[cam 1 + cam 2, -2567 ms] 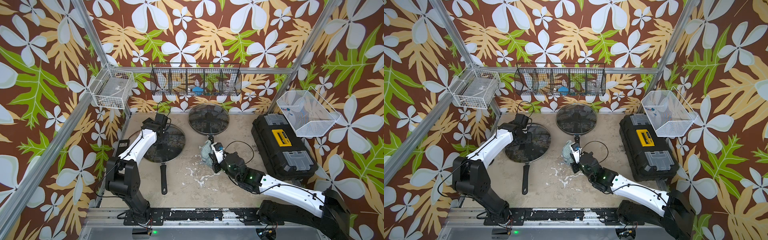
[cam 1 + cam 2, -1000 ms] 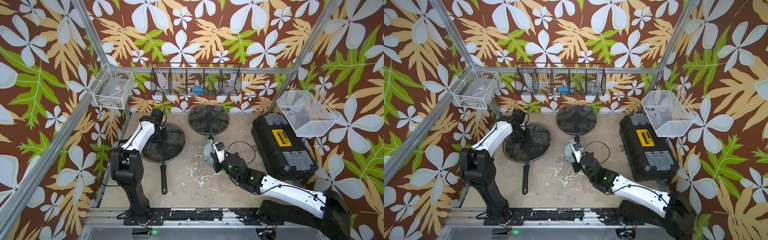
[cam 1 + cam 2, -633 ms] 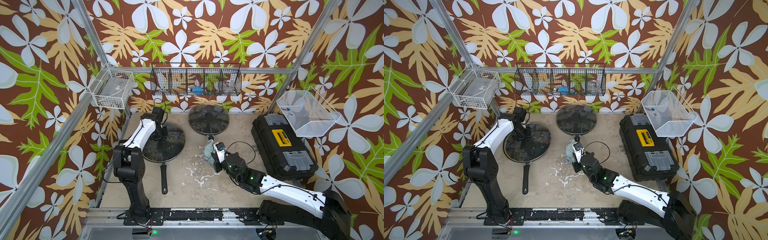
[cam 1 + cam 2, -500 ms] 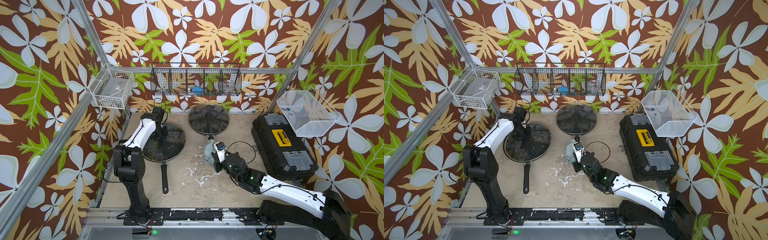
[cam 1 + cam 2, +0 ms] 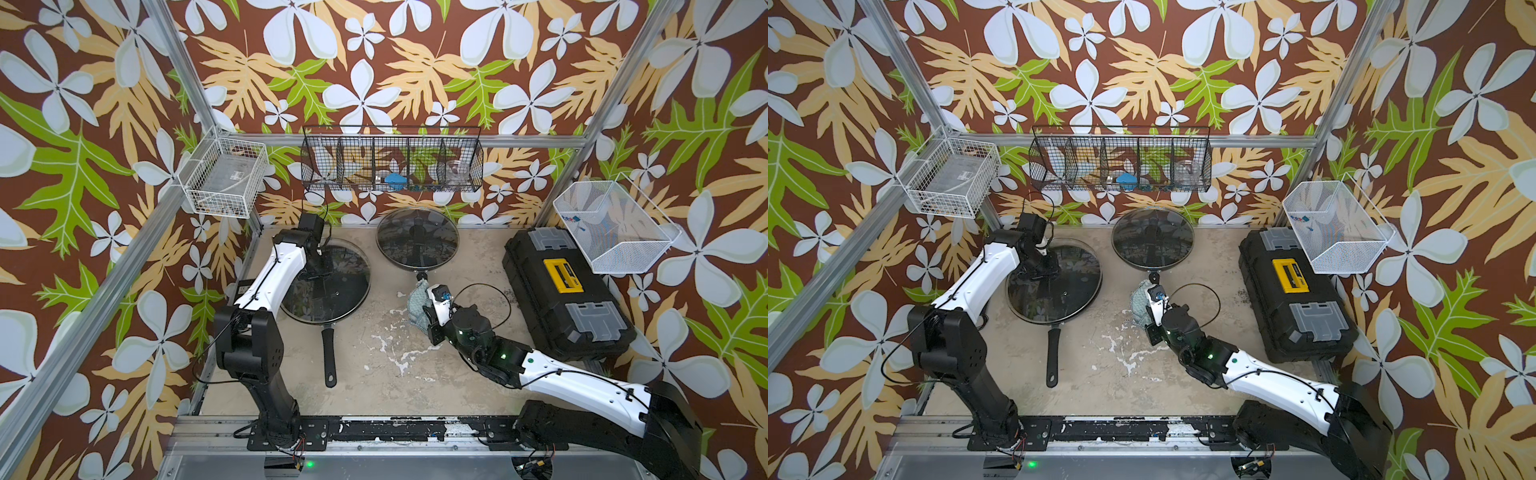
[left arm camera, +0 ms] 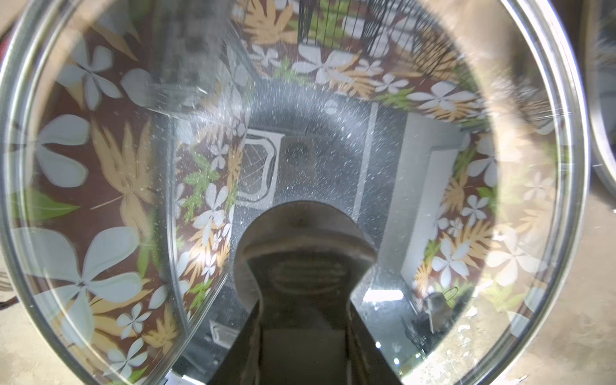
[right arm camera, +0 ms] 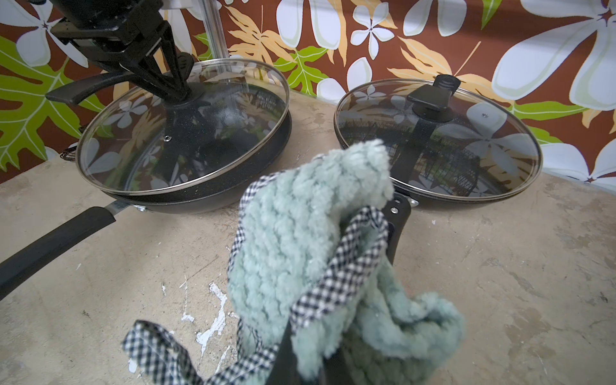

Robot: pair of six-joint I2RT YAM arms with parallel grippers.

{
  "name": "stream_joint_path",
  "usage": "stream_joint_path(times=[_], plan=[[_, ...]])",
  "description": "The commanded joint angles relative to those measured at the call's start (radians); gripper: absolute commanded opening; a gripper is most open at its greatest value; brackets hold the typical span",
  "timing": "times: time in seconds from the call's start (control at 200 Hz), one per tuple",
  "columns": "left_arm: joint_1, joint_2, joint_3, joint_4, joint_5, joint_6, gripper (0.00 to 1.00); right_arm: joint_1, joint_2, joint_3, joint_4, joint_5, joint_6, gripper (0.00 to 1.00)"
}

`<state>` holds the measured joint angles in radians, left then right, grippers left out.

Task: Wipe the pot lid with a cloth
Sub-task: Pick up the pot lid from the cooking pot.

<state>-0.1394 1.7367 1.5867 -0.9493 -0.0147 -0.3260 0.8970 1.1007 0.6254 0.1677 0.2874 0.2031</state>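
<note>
no legible text; yellow label [image 5: 564, 279] on toolbox [image 5: 540, 301] too small.

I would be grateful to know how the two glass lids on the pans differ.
The larger lid is wider than the smaller lid. The left gripper is shut on the larger lid's knob; the smaller lid's knob stands untouched. Both are clear glass with metal rims.

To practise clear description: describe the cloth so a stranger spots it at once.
Find the black toolbox on the table's right. Left of it, the right gripper holds the cloth near two glass-lidded pans. It alone is soft: fluffy pale teal, checked trim.
</note>
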Motion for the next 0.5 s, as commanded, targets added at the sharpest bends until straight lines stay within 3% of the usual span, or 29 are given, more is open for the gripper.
stream_joint_path(times=[0.0,0.235,0.495], plan=[[0.003,-0.05,-0.036,0.142,0.021,0.006,0.0,0.0,-0.001,-0.004,0.027,-0.002,0.012,0.0],[0.002,-0.25,-0.212,0.425,0.151,0.018,0.0,-0.009,-0.045,-0.012,0.044,-0.014,0.018,0.0],[0.003,-0.387,-0.325,0.58,0.469,0.086,0.0,-0.144,-0.151,-0.06,0.127,-0.291,0.095,0.0]])
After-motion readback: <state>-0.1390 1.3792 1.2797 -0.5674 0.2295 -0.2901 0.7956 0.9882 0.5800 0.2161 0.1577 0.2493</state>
